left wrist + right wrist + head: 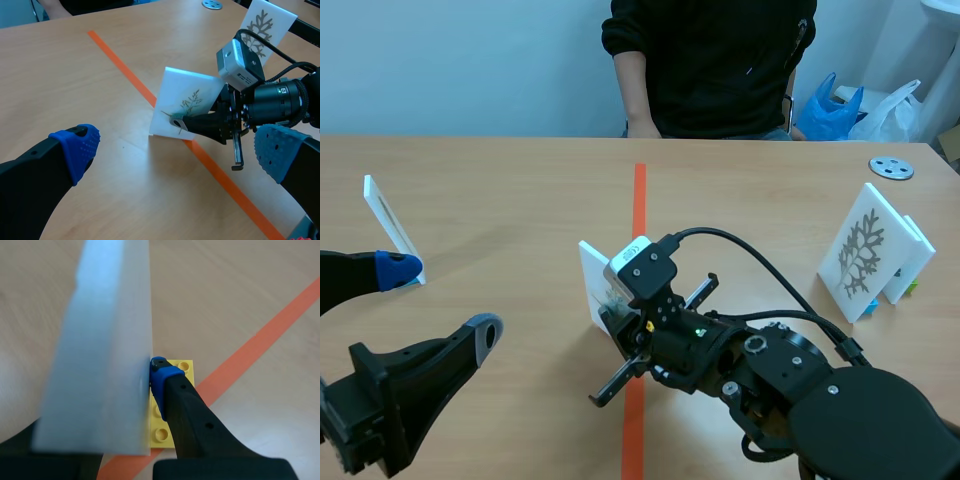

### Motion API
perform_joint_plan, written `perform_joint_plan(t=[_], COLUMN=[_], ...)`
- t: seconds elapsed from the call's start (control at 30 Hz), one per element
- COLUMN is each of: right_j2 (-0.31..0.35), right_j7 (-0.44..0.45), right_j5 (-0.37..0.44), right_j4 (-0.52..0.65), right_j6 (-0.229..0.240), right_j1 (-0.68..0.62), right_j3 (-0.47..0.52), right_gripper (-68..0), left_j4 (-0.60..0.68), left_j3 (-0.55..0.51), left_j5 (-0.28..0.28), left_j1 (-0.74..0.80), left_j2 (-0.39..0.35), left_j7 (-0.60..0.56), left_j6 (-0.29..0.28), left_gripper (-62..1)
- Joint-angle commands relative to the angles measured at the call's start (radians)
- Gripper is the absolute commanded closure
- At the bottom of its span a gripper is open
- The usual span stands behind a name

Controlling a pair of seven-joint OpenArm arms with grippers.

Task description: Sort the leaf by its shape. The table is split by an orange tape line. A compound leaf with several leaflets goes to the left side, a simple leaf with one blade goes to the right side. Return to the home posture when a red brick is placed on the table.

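A white leaf card (592, 280) stands tilted right at the orange tape line (639, 200), near the table's middle. Its face (187, 100) shows a thin sprig with several small leaflets. My right gripper (618, 312) is shut on it from the side. In the right wrist view the card (100, 365) is seen edge-on, a blue pad (162, 372) presses its side, and its yellow brick base (182, 365) lies partly on the tape. My left gripper (435, 300) hangs open and empty over the left half, well short of the card.
Another white card (385, 225) stands at the far left. Two cards (865, 250) with a branching leaf print stand on the right side, a metal disc (891, 168) behind them. A person (710, 60) sits across the table.
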Motion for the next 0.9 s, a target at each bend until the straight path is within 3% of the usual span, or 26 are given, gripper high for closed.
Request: perform_joint_plan(t=[0.0,0.2,0.47,0.87], right_j2=[0.018,0.073,0.128,0.135], right_j7=[0.020,0.007,-0.056,-0.188], right_j5=[0.007,0.008,0.027,0.217], right_j4=[0.063,0.258,0.507,0.708], right_j6=[0.000,0.001,0.001,0.001], right_j1=[0.009,-0.060,-0.192,-0.349], right_j3=[0.010,0.039,0.164,0.459], right_gripper=[-5.1,-4.6,-4.6,-4.6], left_j4=[0.008,0.008,0.008,0.008], left_j3=[-0.005,-0.005,-0.005,-0.005], left_j5=[-0.006,-0.006,-0.006,-0.006], left_j1=[0.000,0.000,0.000,0.000], left_j2=[0.003,0.003,0.003,0.003], left_j7=[-0.021,-0.022,-0.022,-0.025], left_j6=[-0.002,-0.002,-0.002,-0.002], left_gripper=[-62.3,-62.3,-62.3,-62.3])
